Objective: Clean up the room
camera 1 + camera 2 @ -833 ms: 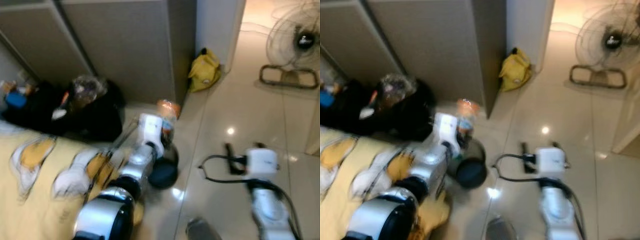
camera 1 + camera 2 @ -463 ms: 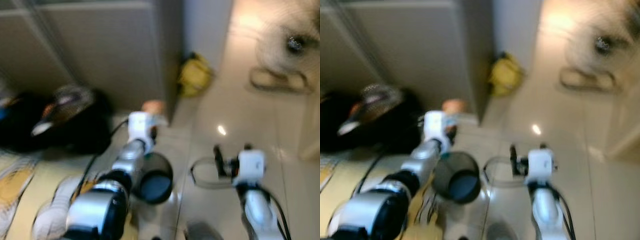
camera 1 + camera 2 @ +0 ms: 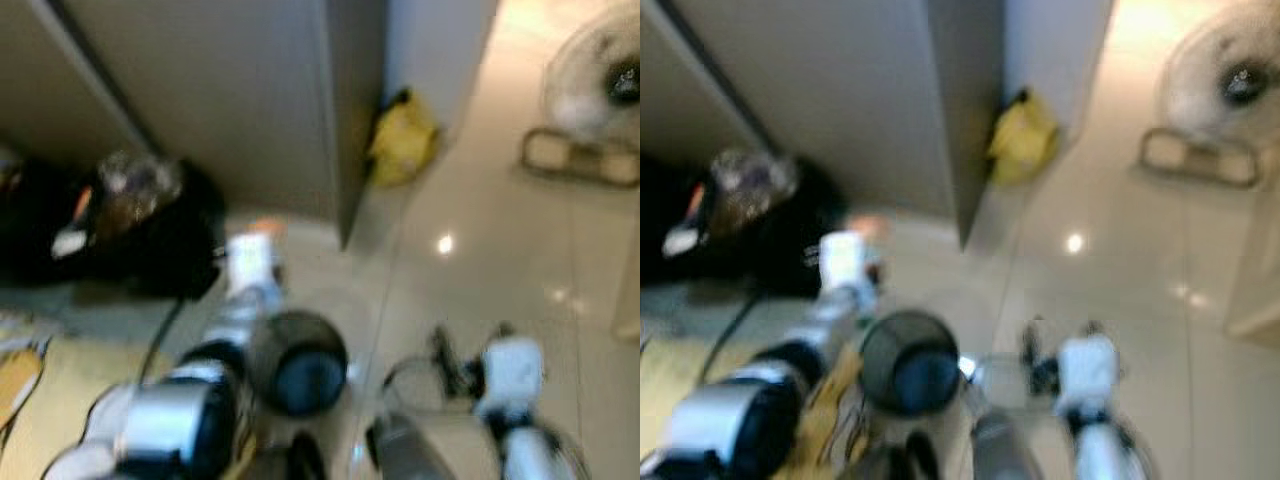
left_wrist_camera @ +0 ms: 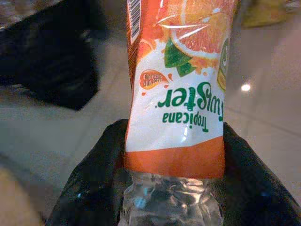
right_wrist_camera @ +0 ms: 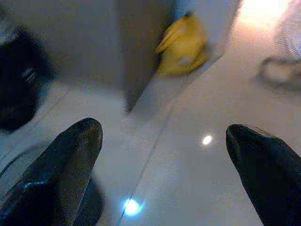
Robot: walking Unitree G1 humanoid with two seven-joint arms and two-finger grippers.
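You're clenching the left tool on the bottle, carrying it over the floor beyond the bin, likely to bin it; the right tool is hanging released beside the bin.

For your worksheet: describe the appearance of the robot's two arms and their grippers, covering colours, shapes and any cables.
Both arms are silver metal tubes with black joint rings, each ending in a white boxy wrist block. A black cable loops beside the right gripper. The left gripper and the right one each have two broad, black, rounded fingers. No markings can be made out through the blur.
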